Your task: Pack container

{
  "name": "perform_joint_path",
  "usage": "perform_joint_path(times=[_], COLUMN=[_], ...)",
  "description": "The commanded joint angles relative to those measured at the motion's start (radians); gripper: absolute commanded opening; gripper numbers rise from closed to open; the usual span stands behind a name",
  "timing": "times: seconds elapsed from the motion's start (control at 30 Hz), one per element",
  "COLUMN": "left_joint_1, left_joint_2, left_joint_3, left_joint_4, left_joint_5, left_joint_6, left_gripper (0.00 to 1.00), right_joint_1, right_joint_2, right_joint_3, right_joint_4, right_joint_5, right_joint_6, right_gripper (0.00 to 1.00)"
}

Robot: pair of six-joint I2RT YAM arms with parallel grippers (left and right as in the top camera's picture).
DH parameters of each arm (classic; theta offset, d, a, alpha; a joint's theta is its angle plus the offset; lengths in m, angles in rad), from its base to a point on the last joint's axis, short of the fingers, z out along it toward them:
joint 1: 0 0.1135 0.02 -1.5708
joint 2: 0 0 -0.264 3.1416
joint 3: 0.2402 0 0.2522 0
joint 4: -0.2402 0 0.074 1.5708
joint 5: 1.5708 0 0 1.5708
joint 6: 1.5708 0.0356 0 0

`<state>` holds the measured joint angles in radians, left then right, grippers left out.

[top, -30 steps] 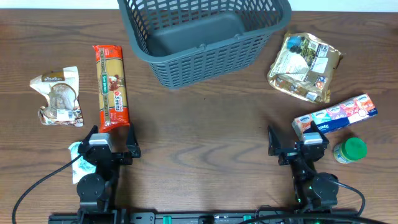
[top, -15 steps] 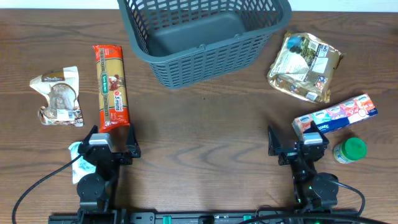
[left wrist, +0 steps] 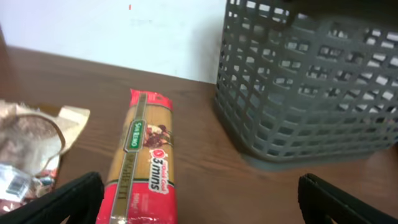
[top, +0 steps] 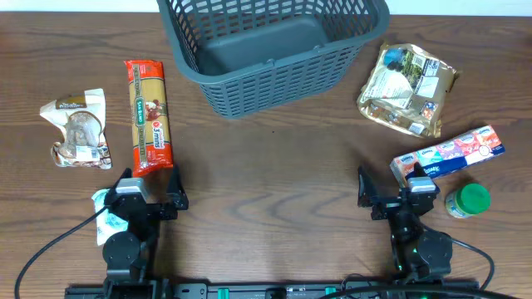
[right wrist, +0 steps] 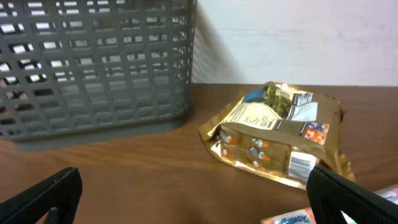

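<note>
The dark grey slotted container (top: 274,58) stands at the back middle of the table, with nothing visible inside; it also shows in the left wrist view (left wrist: 311,93) and the right wrist view (right wrist: 93,68). A red and tan pasta packet (top: 148,116) lies left of it, its near end just ahead of my left gripper (top: 148,189), which is open and empty. A gold foil pouch (top: 407,87) lies right of the container and shows in the right wrist view (right wrist: 273,134). My right gripper (top: 399,193) is open and empty at the front right.
A crumpled tan and white packet (top: 77,129) lies at the far left. A blue, white and red tissue pack (top: 449,154) and a green-lidded jar (top: 467,201) lie beside the right gripper. A small teal and white packet (top: 101,218) lies by the left arm.
</note>
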<state>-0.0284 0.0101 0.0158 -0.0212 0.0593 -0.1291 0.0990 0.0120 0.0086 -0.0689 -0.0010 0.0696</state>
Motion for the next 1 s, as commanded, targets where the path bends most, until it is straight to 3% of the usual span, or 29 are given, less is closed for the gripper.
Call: perform_joint_path(times=[0.0,0.2,0.4,0.57,0.73,0.93,0.97], left_joint_1=[-0.003,-0.003,-0.003,-0.003,-0.003,-0.003,-0.003], left_joint_2=[0.012,0.216,0.610,0.914,1.130,1.183,1.181], left_joint_3=[0.035,0.254,0.600,0.943,1.257,1.342,1.342], left_joint_4=[-0.059,-0.128,-0.250,-0.450,-0.782,-0.904,-0.908], left_joint_5=[-0.011,-0.012,0.005,0.094,0.142,0.145,0.146], left_joint_6=[-0.139,-0.090,-0.089,-0.084,0.035,0.000,0.001], left_gripper=[0.98,0.98,0.99,0.98,0.98,0.99,0.98], right_joint_1=[-0.013,-0.014,-0.013,-0.013,-0.014,-0.013,-0.013], right_joint_2=[-0.005,0.089,0.420,0.796,1.105,1.289,1.292], right_joint_3=[0.010,0.112,0.381,0.770,1.189,1.420,1.420], right_joint_4=[0.019,0.028,-0.010,-0.251,-0.638,-0.797,-0.796], right_joint_5=[-0.008,0.019,-0.010,-0.066,-0.074,-0.179,-0.204], right_joint_6=[0.102,0.098,0.097,0.053,-0.003,-0.019,-0.038], right_gripper=[0.99,0.99,0.99,0.99,0.99,0.99,0.84])
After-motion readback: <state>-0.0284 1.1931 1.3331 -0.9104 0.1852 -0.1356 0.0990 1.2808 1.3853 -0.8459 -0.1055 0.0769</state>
